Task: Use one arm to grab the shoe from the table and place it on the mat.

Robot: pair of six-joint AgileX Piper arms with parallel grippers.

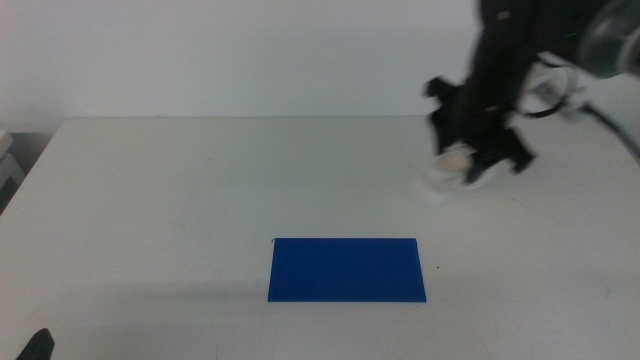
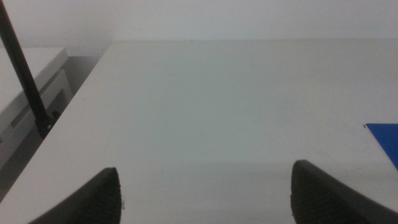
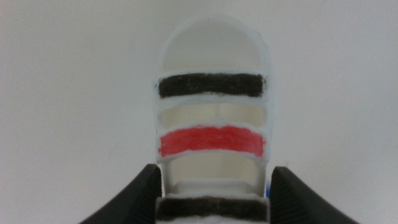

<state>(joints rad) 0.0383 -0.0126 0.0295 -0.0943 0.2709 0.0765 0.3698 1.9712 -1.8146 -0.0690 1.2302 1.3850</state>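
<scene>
Two arms share your white bench, but only one is at work. Nearest you, the left tool waits raised at the bench's near left corner, its dark jaws standing wide apart over bare surface; in the middle view only a dark tip of it shows at the bottom edge. From its wrist camera you can see one corner of the blue mat off to the side.

Further in, the mat lies flat on the bench, a little right of centre, with nothing on it.

Beyond the mat and to its right, the right arm reaches down from the far right corner. Its tool is clamped on the shoe, which shows as a white blur among the black jaws, well apart from the mat. Whether the shoe touches the bench you cannot tell from this view.

Your right wrist camera gives the clear look: the shoe sits lengthwise between the jaws of the right tool, one jaw pressed against each side of the sole at one end. A black strap lies between the jaws, then a red one, then another black one towards the rounded free end, over plain white bench.
</scene>
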